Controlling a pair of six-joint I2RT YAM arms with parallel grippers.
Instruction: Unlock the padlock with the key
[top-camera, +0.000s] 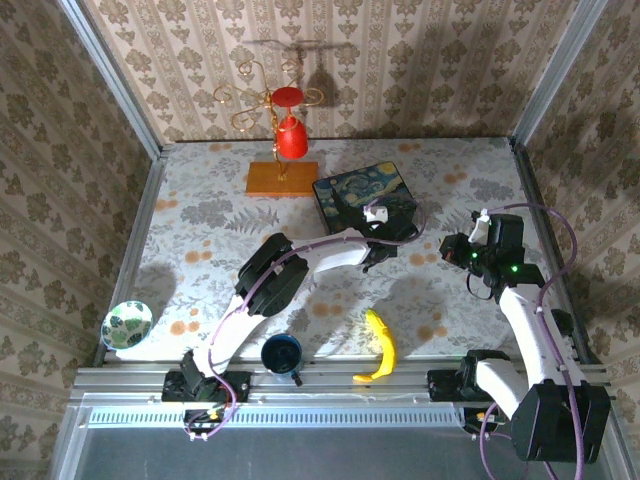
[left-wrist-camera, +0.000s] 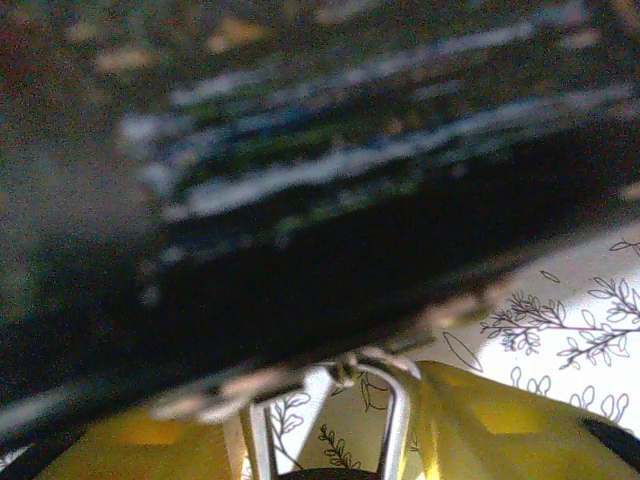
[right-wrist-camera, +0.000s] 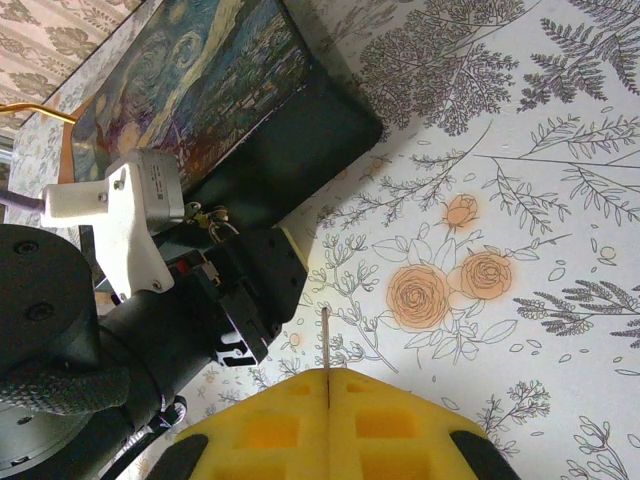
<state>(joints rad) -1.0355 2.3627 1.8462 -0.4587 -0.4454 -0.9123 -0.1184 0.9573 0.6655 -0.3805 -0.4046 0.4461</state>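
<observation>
Floral-cloth table (top-camera: 200, 215) seen from above. The blue painted-print box (top-camera: 365, 190) lies toward the far edge, right of the middle. The small brass padlock (right-wrist-camera: 208, 216) hangs at the box's near side wall, its silvery shackle (left-wrist-camera: 392, 400) between the yellow fingers (left-wrist-camera: 500, 425) of the left gripper (left-wrist-camera: 335, 400). Those fingers stand partly apart, and whether they clamp the padlock cannot be told. The right gripper (right-wrist-camera: 328, 375) hovers near the right edge, apart from the box, clenched on the key (right-wrist-camera: 326, 340). The key's thin blade projects edge-on toward the padlock.
</observation>
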